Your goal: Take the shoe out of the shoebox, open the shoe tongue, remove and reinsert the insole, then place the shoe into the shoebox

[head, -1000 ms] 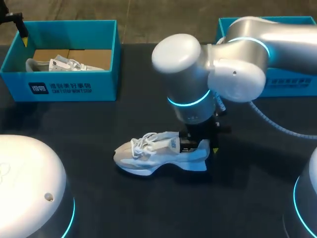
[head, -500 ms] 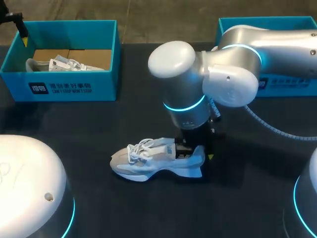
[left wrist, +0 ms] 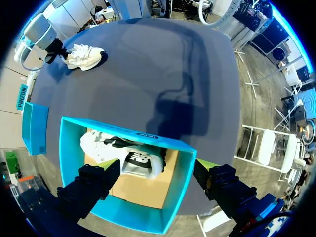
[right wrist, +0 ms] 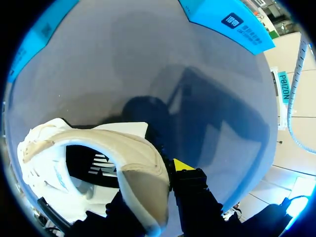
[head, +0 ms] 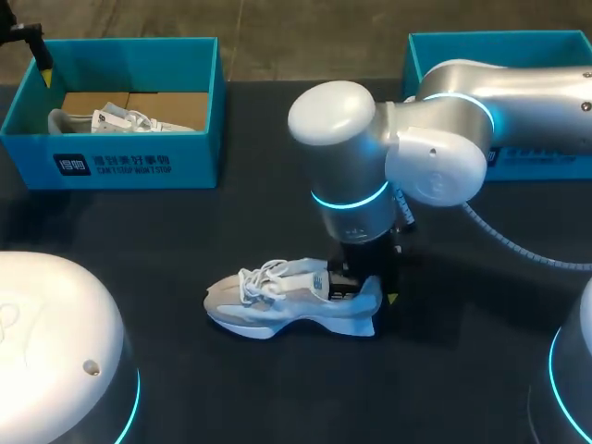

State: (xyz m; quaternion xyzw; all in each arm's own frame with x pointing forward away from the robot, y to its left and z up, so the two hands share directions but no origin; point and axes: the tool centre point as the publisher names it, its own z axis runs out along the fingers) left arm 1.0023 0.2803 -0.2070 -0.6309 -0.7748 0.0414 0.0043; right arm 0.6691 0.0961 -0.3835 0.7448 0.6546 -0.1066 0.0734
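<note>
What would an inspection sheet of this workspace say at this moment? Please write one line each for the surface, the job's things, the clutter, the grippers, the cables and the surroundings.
Surface: dark table, no spill or mark seen.
Job's things: white shoe stands on its sole on the table, toe toward my left. The left shoebox is open, with a second shoe inside. The right shoebox is partly hidden behind my right arm.
Clutter: nothing seen.
Grippers: right gripper is shut on the shoe's heel, one finger inside and one outside. The left gripper is open above the left shoebox.
Cables: grey hose hangs off the right arm, apart from the shoe.
Surroundings: white folding chairs and equipment on the floor around the table.
</note>
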